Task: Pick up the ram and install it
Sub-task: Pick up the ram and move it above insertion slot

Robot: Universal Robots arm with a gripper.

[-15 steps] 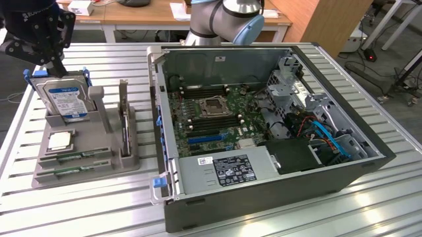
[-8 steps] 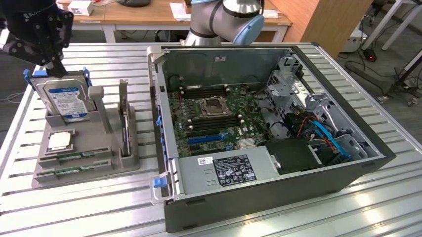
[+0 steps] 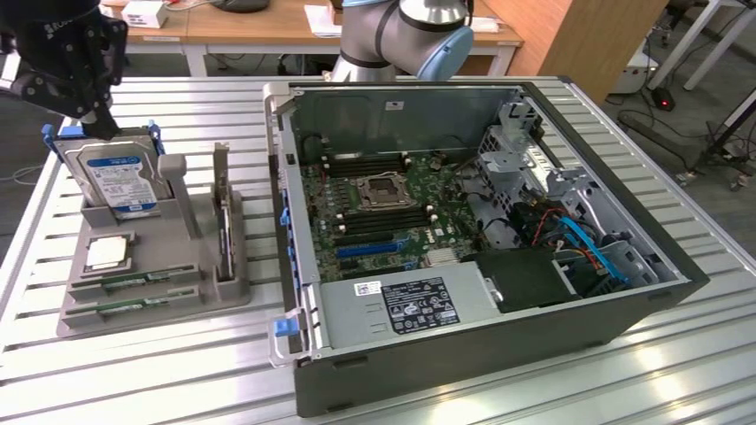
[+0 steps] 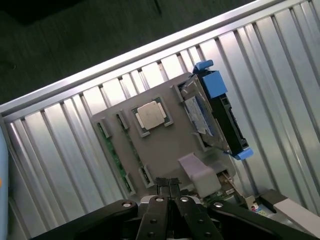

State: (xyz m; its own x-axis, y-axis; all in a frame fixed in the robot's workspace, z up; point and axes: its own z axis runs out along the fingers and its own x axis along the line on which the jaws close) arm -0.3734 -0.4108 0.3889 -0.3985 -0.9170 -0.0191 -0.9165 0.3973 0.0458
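Two green ram sticks [image 3: 133, 283] lie on edge in slots at the front of a grey holder [image 3: 177, 305], on the exterior view's left. In the wrist view the ram [image 4: 114, 156] runs along the holder's edge. My gripper [image 3: 104, 128] hangs high over the back of the holder, just above the hard drive, well clear of the ram. Its fingers [image 4: 169, 186] are shut together with nothing between them. The open computer case [image 3: 473, 221] lies to the holder's right, its motherboard memory slots [image 3: 375, 221] beside the processor socket [image 3: 387, 190].
A silver hard drive with a blue label [image 3: 119, 181] stands upright in the holder, blue caddy behind it. A square silver processor [image 3: 106, 252] sits in its recess. An upright grey bracket [image 3: 225, 221] stands on the holder's right side. The slatted metal table [image 3: 142, 372] extends in front.
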